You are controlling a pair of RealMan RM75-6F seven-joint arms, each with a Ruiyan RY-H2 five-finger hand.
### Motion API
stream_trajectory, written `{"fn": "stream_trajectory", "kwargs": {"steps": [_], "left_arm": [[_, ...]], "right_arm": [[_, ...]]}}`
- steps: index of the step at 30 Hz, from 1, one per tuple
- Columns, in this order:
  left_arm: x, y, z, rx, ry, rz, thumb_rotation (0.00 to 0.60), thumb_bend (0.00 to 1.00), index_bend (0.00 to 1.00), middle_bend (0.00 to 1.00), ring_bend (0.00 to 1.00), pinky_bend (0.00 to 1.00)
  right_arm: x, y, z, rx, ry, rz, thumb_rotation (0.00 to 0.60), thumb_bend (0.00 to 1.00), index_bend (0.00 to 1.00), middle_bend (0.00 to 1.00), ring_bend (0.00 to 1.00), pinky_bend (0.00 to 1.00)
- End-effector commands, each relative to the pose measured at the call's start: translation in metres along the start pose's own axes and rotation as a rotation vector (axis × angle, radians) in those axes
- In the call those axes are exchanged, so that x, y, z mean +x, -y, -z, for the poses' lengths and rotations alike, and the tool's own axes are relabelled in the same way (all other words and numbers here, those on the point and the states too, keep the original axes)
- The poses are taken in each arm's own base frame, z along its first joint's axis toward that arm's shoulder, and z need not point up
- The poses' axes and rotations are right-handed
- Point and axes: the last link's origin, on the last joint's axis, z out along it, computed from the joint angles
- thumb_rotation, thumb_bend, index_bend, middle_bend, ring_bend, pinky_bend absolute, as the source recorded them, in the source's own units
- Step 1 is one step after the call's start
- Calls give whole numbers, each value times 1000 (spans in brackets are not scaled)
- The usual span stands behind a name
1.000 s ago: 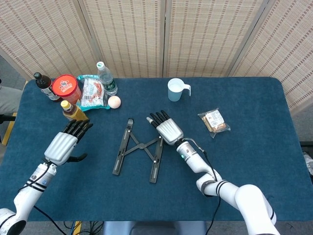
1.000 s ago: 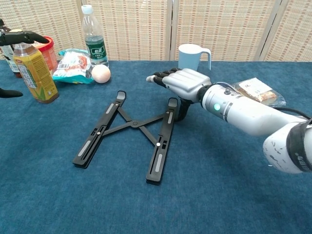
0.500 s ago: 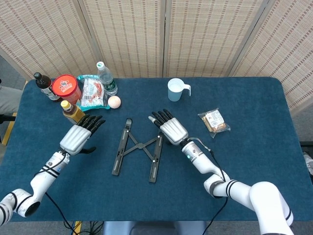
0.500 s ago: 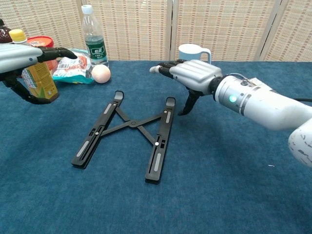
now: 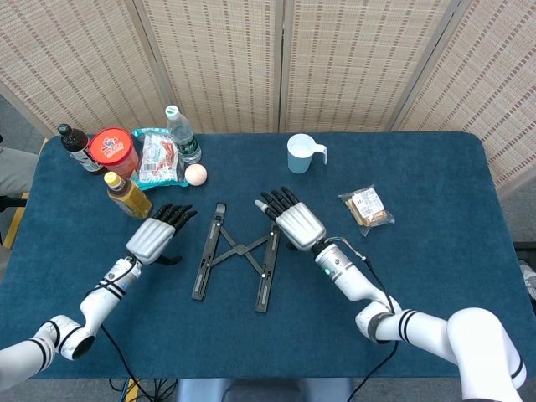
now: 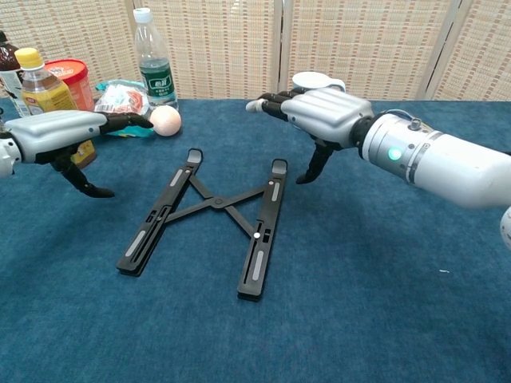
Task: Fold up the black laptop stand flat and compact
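Black and still spread in an X, the laptop stand lies flat on the blue table. Left hand and right hand hover just beside it, one on each side, fingers apart, grasping nothing. Only the head view shows the snack packet beyond the right hand. Bottle labels are unreadable.

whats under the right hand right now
Only bare blue table shows beneath the right hand, which hovers open beside the black laptop stand. The mug behind it is mostly hidden.
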Motion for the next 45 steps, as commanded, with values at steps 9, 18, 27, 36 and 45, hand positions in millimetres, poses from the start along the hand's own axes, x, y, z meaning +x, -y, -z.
{"fn": "stream_trajectory", "kwargs": {"steps": [9, 18, 27, 36, 45], "left_arm": [[-22, -4, -1, 24, 30, 70, 600, 152, 0, 0, 0, 0], [-35, -10, -4, 23, 55, 95, 600, 152, 0, 0, 0, 0], [-38, -15, -8, 21, 49, 126, 600, 152, 0, 0, 0, 0], [-40, -19, -11, 12, 54, 136, 600, 152, 0, 0, 0, 0], [-42, -21, -12, 13, 66, 148, 600, 152, 0, 0, 0, 0]], "right_arm": [[-4, 5, 2, -18, 10, 16, 600, 0, 0, 0, 0, 0], [-13, 14, 0, 0, 37, 38, 600, 0, 0, 0, 0, 0], [-26, 16, -2, -1, 38, 62, 600, 0, 0, 0, 0, 0], [-34, 22, -8, 5, 15, 77, 600, 0, 0, 0, 0, 0], [-40, 28, -13, 10, 2, 84, 600, 0, 0, 0, 0, 0]]}}
